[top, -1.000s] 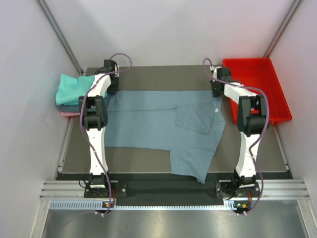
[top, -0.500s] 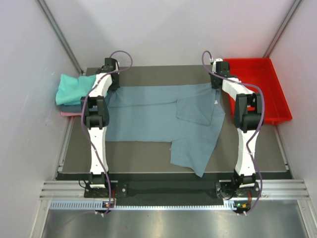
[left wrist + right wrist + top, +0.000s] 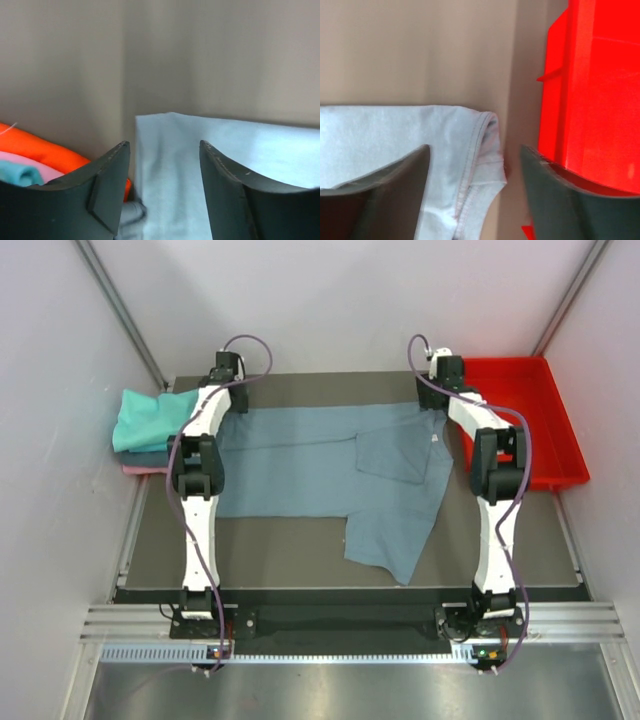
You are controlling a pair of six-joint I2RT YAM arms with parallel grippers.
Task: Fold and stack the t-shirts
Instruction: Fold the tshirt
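Note:
A dusty grey-blue t-shirt (image 3: 300, 465) lies spread across the table, with its white neck label (image 3: 434, 443) at the right and a flap hanging toward the front edge. My left gripper (image 3: 226, 373) is open over the shirt's far left corner (image 3: 165, 130); the cloth lies below its fingers (image 3: 107, 180), free of them. My right gripper (image 3: 440, 372) is open above the far right corner, where the seamed hem (image 3: 477, 145) lies loose. A stack of teal, blue and pink t-shirts (image 3: 145, 425) sits at the table's left edge.
A red plastic tray (image 3: 560, 440) stands at the back right, close beside my right gripper (image 3: 475, 150) and seen there as a red wall (image 3: 590, 100). The stacked shirts' edges (image 3: 30, 155) lie just left of my left gripper (image 3: 162, 150). Enclosure walls ring the table.
Both grippers were shut on the shirt's far corners and have opened and let go. The arms carried the shirt's far edge toward the back of the table, then lifted off.

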